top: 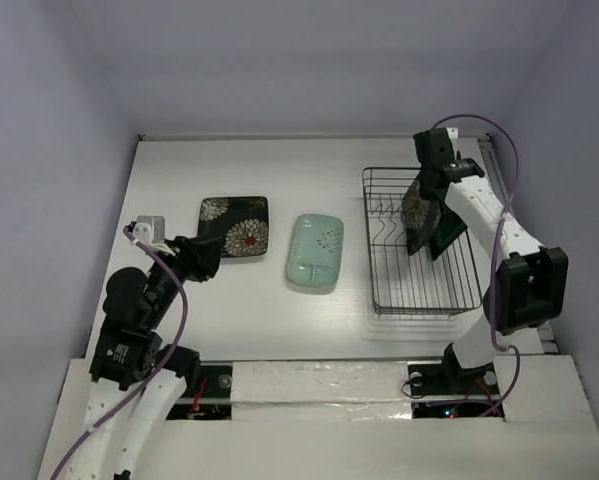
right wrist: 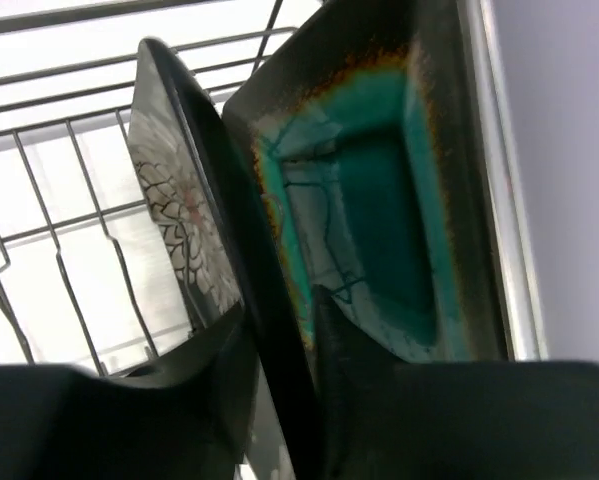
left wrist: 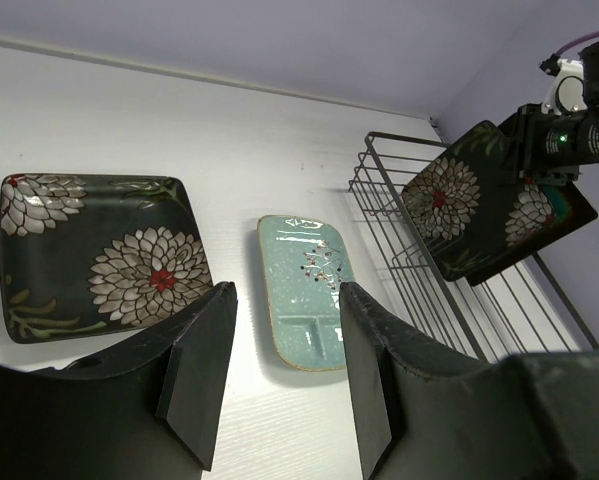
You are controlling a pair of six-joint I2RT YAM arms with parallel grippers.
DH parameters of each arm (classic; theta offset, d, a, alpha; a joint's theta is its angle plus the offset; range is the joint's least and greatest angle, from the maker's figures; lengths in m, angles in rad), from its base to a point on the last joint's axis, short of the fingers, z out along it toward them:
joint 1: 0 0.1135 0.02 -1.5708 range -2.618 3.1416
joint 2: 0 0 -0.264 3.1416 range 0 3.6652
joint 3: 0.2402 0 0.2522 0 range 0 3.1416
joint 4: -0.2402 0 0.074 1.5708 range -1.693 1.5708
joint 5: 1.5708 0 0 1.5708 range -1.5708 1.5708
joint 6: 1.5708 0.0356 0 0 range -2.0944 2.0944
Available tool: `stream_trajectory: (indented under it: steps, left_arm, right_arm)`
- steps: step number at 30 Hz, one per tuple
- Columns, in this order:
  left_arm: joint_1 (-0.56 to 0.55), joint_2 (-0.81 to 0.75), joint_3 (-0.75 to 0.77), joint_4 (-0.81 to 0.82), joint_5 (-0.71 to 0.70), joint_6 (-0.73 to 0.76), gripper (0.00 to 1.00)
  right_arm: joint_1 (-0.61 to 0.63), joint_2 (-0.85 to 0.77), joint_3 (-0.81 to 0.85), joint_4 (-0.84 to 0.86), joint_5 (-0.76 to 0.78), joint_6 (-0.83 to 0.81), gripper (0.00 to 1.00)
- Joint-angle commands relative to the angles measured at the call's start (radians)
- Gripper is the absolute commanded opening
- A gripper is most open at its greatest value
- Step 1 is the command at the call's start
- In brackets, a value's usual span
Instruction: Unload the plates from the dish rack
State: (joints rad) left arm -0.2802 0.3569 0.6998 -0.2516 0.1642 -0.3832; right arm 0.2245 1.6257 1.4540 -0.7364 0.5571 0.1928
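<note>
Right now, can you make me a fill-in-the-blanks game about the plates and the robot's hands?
1. ____ plates lie flat on the table.
2. The right hand is shut on the pinched plate, which has a ____ pattern.
3. The left hand is open and holds ____.
4. In the dish rack, next to the pinched plate, stands the other plate, which has a ____ centre.

Missing words: two, flower, nothing, teal.

From above, the right gripper and arm hide the upper part of the teal-centred plate (top: 448, 236).
</note>
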Motion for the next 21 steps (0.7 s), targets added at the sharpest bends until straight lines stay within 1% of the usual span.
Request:
stream_trajectory:
  steps: [1, 2, 3, 5, 6, 10, 21]
  left_arm:
    - [-0.004, 0.010, 0.003, 0.037, 0.006, -0.002, 0.43]
    - [-0.004, 0.010, 0.003, 0.037, 0.006, -0.003, 0.43]
    - [-0.004, 0.011, 0.003, 0.038, 0.006, -0.002, 0.43]
    - [-0.004, 0.010, 0.001, 0.038, 0.006, -0.002, 0.43]
    - [-0.004, 0.008, 0.001, 0.040, 0.006, -0.003, 0.43]
    - [-0.004, 0.010, 0.001, 0.040, 0.011, -0.003, 0.43]
    - [0.006, 0.014, 0.000, 0.043, 0.015, -0.005, 0.42]
  right_arm:
    - [0.004, -0.016, 0.075, -0.004, 0.042, -0.032, 0.29]
    - [0.004, -0.020, 0.081, -0.011, 0.046, -0.038, 0.25]
    - [0.004, -0.027, 0.092, -0.021, 0.055, -0.044, 0.19]
    - [0.004, -0.039, 0.098, -0.021, 0.073, -0.059, 0.15]
    - [0.004, -0.047, 0.101, -0.021, 0.075, -0.065, 0.10]
    - [0.004, -0.084, 0.137, -0.031, 0.086, -0.092, 0.00]
    - [0.013, -0.156, 0.272, -0.060, 0.106, -0.108, 0.00]
